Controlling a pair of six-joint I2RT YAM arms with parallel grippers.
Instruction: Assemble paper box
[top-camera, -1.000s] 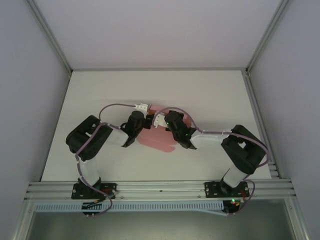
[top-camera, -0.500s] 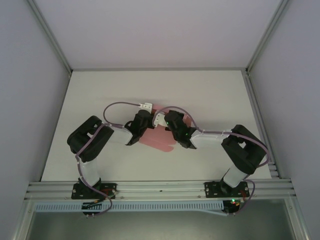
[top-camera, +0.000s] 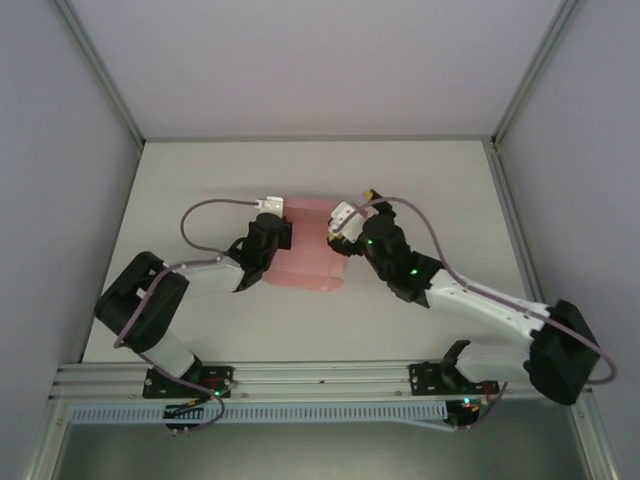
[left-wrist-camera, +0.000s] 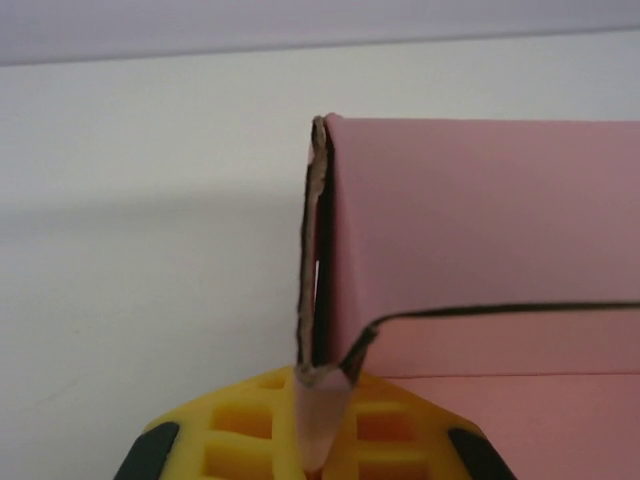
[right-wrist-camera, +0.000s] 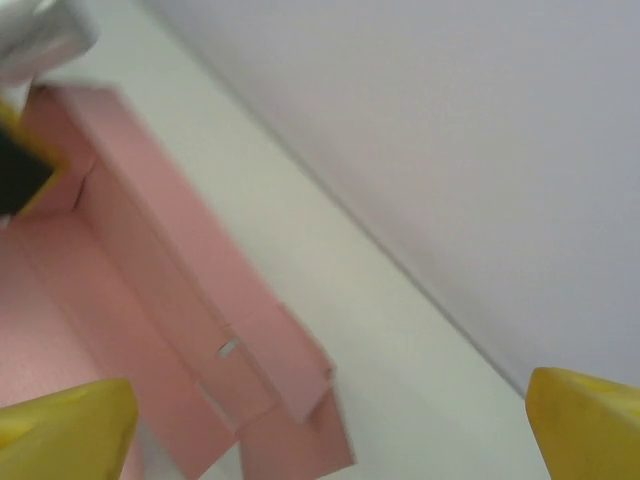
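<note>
Change since earlier view: both arms now reach farther out over the table (top-camera: 180, 180). The right gripper (top-camera: 346, 228), previously closed at the paper box (top-camera: 305, 262), now stands just off its right end with jaws spread. The left gripper (top-camera: 280, 238) has clamped shut.
Paper box: pale pink cardstock, partly folded, lying mid-table between the two grippers. The base is flat on the table and one long wall is raised.
Left end wall: folded upright. The left wrist view shows it edge-on as a doubled layer of card (left-wrist-camera: 318, 250).
Right end flap: the slotted flap (right-wrist-camera: 290, 385) lies loose and is not yet tucked.
Left gripper: jaws pressed together on the upper edge of the upright end wall, pinching it. Judged purpose: to keep the fold standing and stop the box sliding.
Right gripper: jaws wide apart with nothing between them, held above the right end (right-wrist-camera: 325, 425). Judged purpose: freed to re-approach the loose flap.
Step in hand: judged mid-assembly, with the right end still to be closed.
Risk: thin card may spring back once unclamped.
</note>
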